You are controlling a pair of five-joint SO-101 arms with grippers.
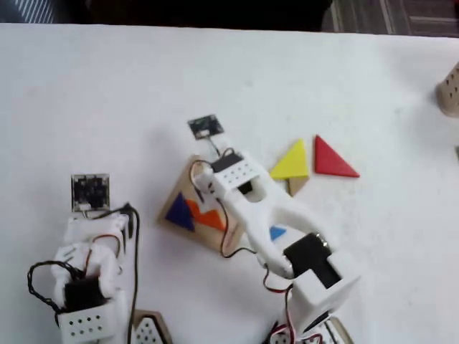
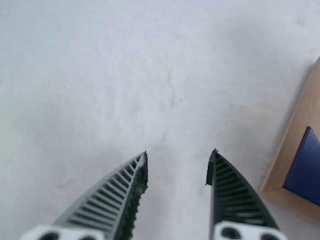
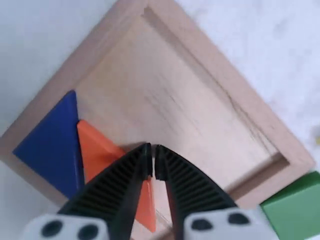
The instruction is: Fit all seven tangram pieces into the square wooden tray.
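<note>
The square wooden tray [image 1: 171, 202] lies turned like a diamond at the table's middle, holding a dark blue triangle [image 1: 179, 216] and an orange piece [image 1: 208, 213]. My right gripper [image 3: 152, 150] is shut, its tips down inside the tray [image 3: 210, 75] at the edge of the orange piece [image 3: 97, 150], beside the blue triangle [image 3: 52, 145]. A green piece [image 3: 295, 207] lies just outside the tray. On the table to the tray's right lie a yellow triangle [image 1: 292, 161], a red triangle [image 1: 331, 159], a tan piece [image 1: 296, 185] and a light blue piece [image 1: 277, 232]. My left gripper [image 2: 180, 155] hangs open over bare table, left of the tray corner [image 2: 295, 135].
The right arm's white body [image 1: 265, 208] covers the tray's right half in the high view. A perforated wooden object [image 1: 449, 89] stands at the far right edge. The left arm [image 1: 90, 265] rests at the front left. White table stretches behind.
</note>
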